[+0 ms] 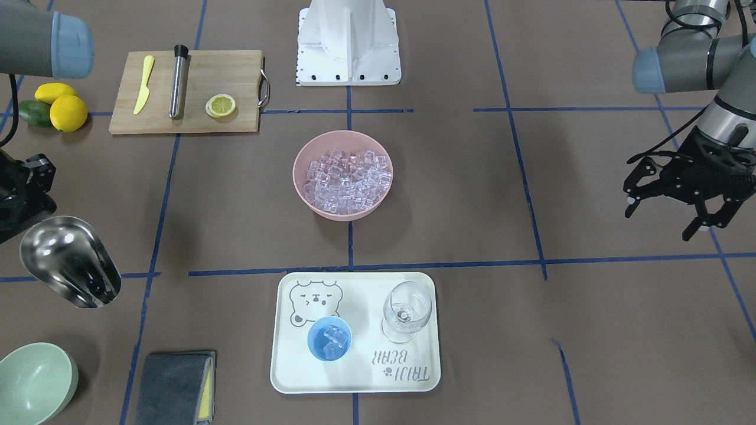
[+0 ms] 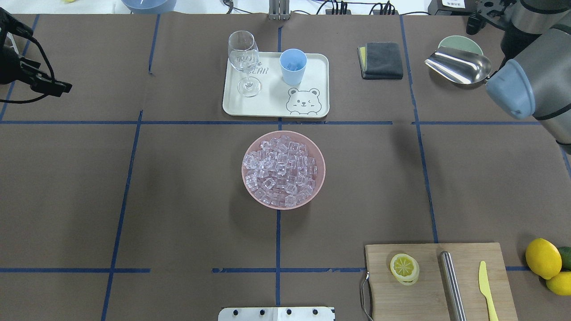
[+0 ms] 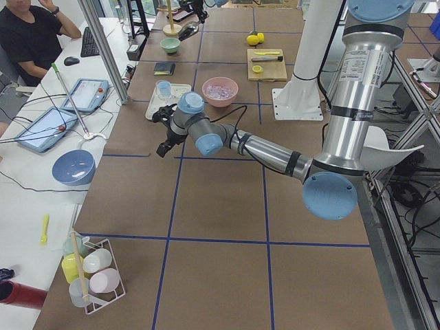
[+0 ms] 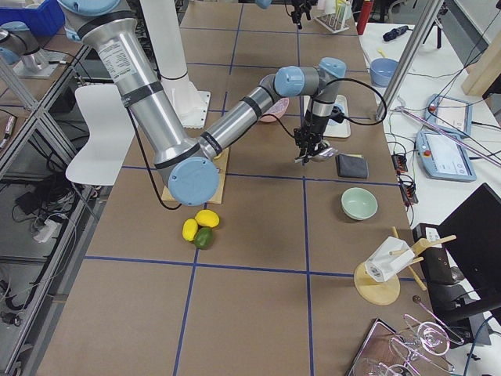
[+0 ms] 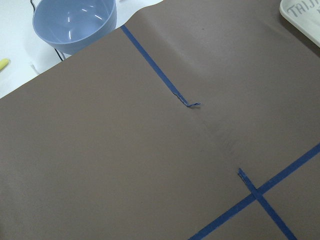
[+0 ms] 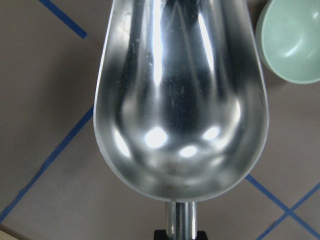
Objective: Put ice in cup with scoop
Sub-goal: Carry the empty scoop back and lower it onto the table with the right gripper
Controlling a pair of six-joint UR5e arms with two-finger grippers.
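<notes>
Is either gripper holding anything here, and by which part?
The right gripper holds the scoop by the end of its short handle; the trough is empty. The left gripper is open and holds nothing.

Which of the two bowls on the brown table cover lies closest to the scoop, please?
The empty pale green bowl, just beside the scoop. The pink bowl, full of ice, sits much farther off in the middle.
</notes>
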